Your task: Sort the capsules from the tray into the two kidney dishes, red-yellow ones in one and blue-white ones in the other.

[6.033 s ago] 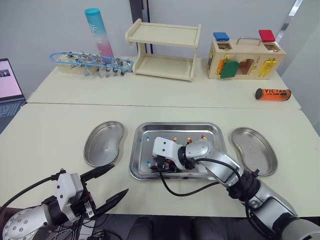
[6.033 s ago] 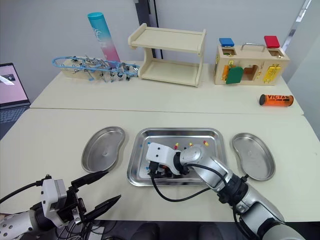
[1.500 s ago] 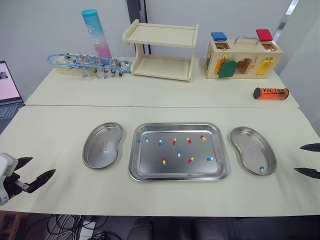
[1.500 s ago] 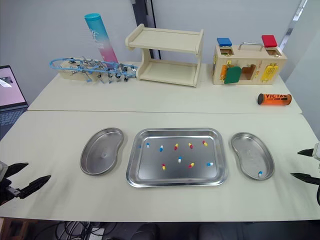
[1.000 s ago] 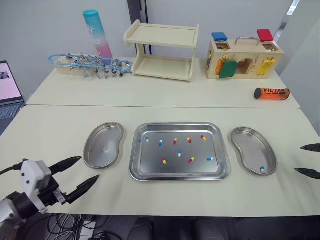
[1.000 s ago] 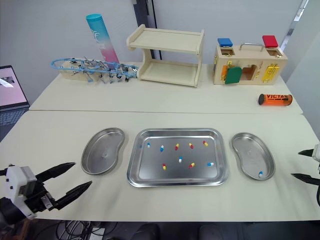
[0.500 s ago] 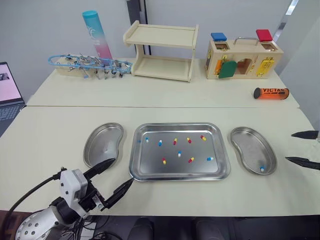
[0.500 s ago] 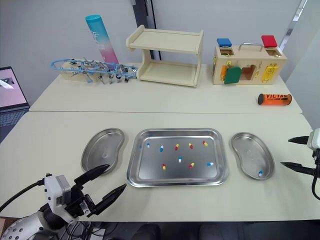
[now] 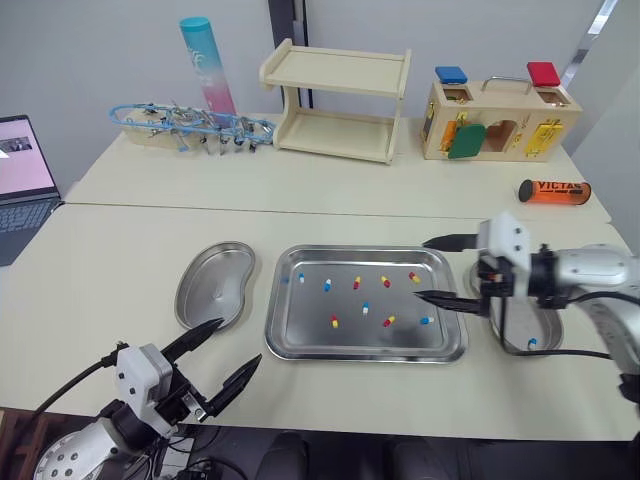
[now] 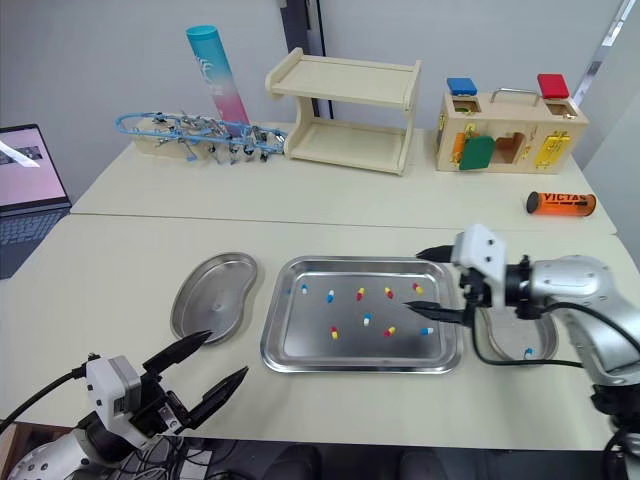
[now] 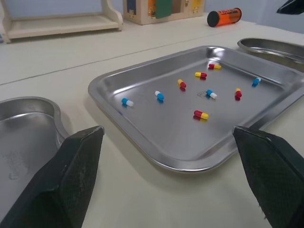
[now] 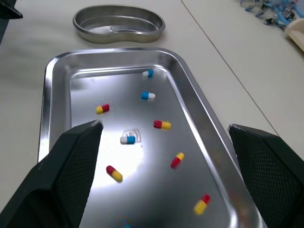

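Observation:
The steel tray (image 9: 300, 325) lies mid-table with several loose capsules, such as a blue-white one (image 9: 326, 285) and a red-yellow one (image 9: 385, 282). The left kidney dish (image 9: 213, 290) holds nothing. One blue-white capsule (image 9: 531, 343) lies in the right kidney dish (image 9: 545, 325). My right gripper (image 9: 422, 268) hangs open over the tray's right end, above a red-yellow capsule (image 9: 414, 277), and holds nothing. My left gripper (image 9: 240, 342) is open and holds nothing. It is low at the table's front edge, pointing at the tray's near-left corner (image 11: 142, 128).
Along the back stand a wooden shelf (image 9: 340, 100), a lock box (image 9: 500, 110), an orange tube (image 9: 553, 190), a teal-pink cylinder (image 9: 205, 65) and a rack of blue instruments (image 9: 185, 125). A laptop (image 9: 25, 180) sits at the far left.
My right gripper has swung left from beyond the right dish to over the tray's right end, still open. The left gripper has hardly moved. The camera shifted slightly.

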Controlling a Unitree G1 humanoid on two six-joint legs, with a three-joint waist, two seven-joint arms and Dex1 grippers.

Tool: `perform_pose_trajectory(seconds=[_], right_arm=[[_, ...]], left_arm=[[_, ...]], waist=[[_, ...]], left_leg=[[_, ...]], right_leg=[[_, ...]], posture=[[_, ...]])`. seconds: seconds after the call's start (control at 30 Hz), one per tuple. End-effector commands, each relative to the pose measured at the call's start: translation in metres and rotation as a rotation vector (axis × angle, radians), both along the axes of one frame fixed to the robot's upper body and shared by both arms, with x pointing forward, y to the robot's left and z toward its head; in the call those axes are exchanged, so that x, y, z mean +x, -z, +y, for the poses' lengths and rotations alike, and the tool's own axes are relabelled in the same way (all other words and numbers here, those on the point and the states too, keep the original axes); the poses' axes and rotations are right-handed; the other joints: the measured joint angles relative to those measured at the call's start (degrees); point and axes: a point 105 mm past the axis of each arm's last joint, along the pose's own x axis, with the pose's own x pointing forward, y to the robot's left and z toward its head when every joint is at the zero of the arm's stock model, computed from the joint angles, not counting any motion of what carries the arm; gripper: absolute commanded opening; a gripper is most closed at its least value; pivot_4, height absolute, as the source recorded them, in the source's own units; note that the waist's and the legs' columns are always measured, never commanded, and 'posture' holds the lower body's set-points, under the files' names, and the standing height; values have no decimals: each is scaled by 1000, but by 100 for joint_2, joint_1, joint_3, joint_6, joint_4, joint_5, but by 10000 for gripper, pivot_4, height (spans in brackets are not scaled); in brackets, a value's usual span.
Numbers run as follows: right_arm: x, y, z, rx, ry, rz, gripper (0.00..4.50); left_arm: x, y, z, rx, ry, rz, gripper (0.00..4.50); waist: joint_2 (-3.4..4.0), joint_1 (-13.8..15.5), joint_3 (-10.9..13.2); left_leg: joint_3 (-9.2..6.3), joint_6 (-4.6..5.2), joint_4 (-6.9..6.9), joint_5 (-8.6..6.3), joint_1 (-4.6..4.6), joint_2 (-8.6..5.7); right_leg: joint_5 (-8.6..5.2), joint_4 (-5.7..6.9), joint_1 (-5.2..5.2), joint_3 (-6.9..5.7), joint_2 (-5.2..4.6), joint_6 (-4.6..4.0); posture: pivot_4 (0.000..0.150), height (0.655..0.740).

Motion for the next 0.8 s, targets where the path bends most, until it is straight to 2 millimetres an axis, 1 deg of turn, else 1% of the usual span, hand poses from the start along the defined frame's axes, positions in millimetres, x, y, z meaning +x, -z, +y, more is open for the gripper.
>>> perform_pose_trajectory(seconds=[0.03,0.07,0.1,0.13,0.23,0.4,0.57,0.63,0.8], right_arm=[[1,2,28,21,7,-39,44912],[2,6,37,34,12,-35,44912],[3,10,45,39,14,-36,41026],[4,14,55,46,13,-29,38640],[7,20,77,53,24,-31,28595],[17,31,113,57,70,-42,28595],[29,42,148,69,140,-6,28595],[31,47,157,59,154,16,28595],[42,58,172,49,194,31,28595]], left_arm=[[-2,-9,-5,1,9,-52,45000],[-2,-9,-5,-4,6,-56,45000],[-1,-10,-6,-13,-5,-59,45000],[-1,-10,-7,-20,-9,-63,45000],[0,-12,-7,-42,-38,-67,45000],[-1,-11,-9,-48,-54,-62,45000],[-1,-10,-9,-43,-62,-56,45000],[-1,-10,-8,-38,-67,-60,45000],[0,-10,-7,-30,-74,-63,45000]], waist=[[0,-8,0],[0,-9,-1],[-1,-12,-1],[0,-23,-1],[0,-35,-1],[-5,-30,-5],[-9,-43,-7],[-9,-44,-7],[-10,-61,-8]], left_leg=[[-1,0,0,0,0,0],[-3,0,-1,0,2,0],[-3,0,0,0,2,0],[-4,0,0,0,4,0],[-4,0,-1,0,4,0],[-8,0,-1,0,3,0],[-8,0,-3,0,1,0],[-9,0,-3,0,1,0],[-9,0,-4,0,0,0]], right_leg=[[0,2,-1,0,0,0],[0,3,-1,-2,0,0],[0,6,-2,-1,0,0],[0,7,-2,-1,0,-1],[0,10,-6,1,1,-1],[0,10,-9,0,2,-1],[2,18,-24,6,5,-4],[2,18,-26,7,6,-5],[2,18,-29,8,6,-5]], posture=[[1500,7400],[1500,7400],[1500,7400],[1500,7400],[1500,7400],[1500,7400],[1500,7400],[1500,7400],[1500,7400]])
